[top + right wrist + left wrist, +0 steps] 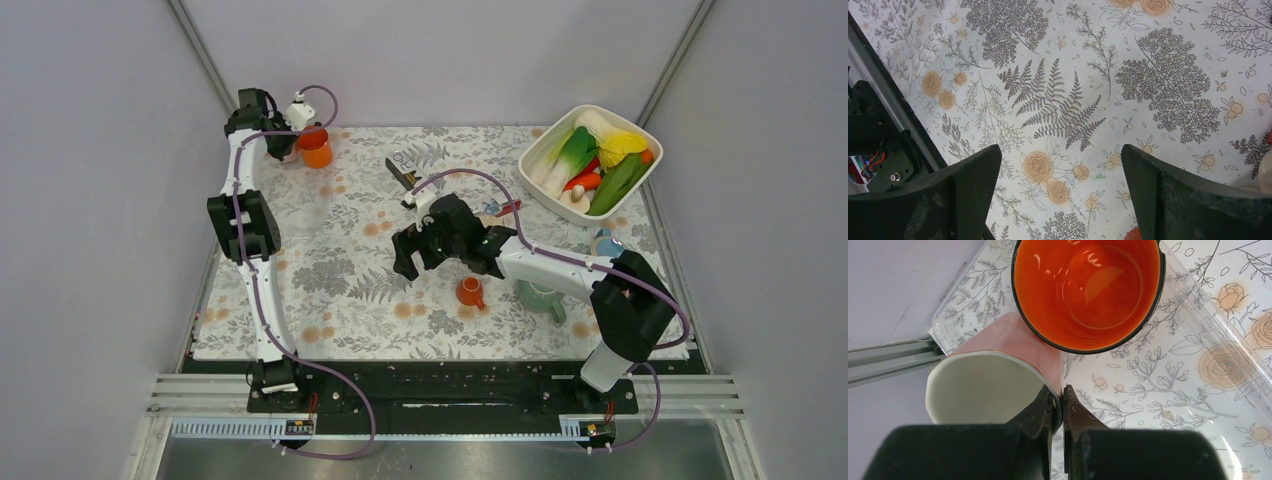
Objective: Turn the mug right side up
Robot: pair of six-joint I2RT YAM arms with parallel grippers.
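Observation:
In the left wrist view a pink mug [998, 347] with a white inside stands mouth up toward the camera. My left gripper [1062, 390] is shut on its rim, one finger inside and one outside. The mug's side touches an upright orange cup [1088, 290] just beyond it. In the top view my left gripper [293, 128] is at the far left corner beside the orange cup [316, 148]; the pink mug is hidden there. My right gripper [405, 262] hangs open and empty over the mat's middle, its jaws wide apart in the right wrist view [1060, 165].
A small orange mug [468, 291] and a green mug [540, 298] sit by the right arm. A white basket [640, 135] of toy vegetables stands at the far right. A black item [402, 172] lies at the back centre. The side wall is close to the left gripper.

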